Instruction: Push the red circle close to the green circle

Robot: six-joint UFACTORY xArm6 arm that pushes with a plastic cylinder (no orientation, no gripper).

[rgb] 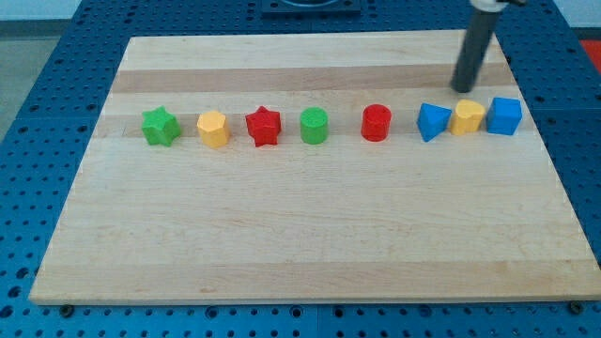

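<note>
The red circle (377, 123) stands on the wooden board in the row of blocks, right of centre. The green circle (315, 126) stands a short gap to its left, not touching it. My tip (464, 89) rests on the board near the view's top right, just above the yellow block (468, 117) and well to the right of the red circle.
The row also holds a green star (161, 126), a yellow hexagon (213, 130), a red star (264, 127), a blue triangle (432, 122) and a blue cube (504, 115). The wooden board (300, 235) lies on a blue perforated table.
</note>
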